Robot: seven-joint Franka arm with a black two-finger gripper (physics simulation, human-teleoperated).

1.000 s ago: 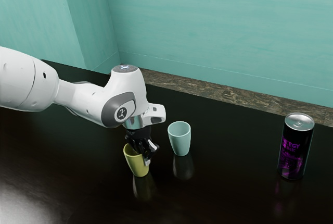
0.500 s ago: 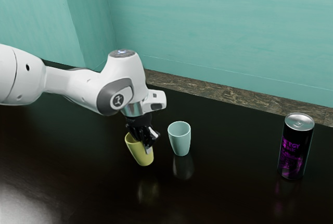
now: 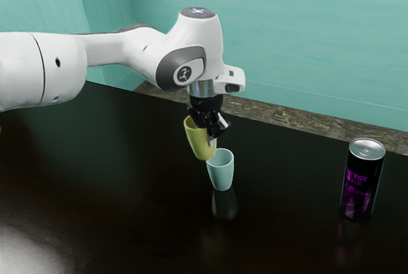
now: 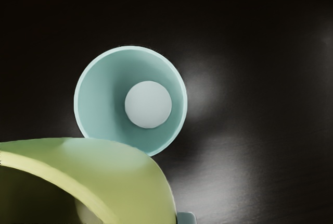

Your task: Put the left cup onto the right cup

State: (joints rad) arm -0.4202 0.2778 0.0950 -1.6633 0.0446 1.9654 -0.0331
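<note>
The gripper is clamping its 2 fingers on the rim of the yellow cup, holding it tilted in the air just beside the teal cup, so I am judging it best to centre it over that mouth, level it, then lower slowly.

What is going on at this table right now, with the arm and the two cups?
The arm's gripper is shut on the rim of the yellow-green cup, holding it tilted in the air, clear of the dark table. That cup hangs just above and beside the teal cup, which stands upright and empty. It is not yet set onto it. A purple can stands apart at the exterior view's right.
</note>
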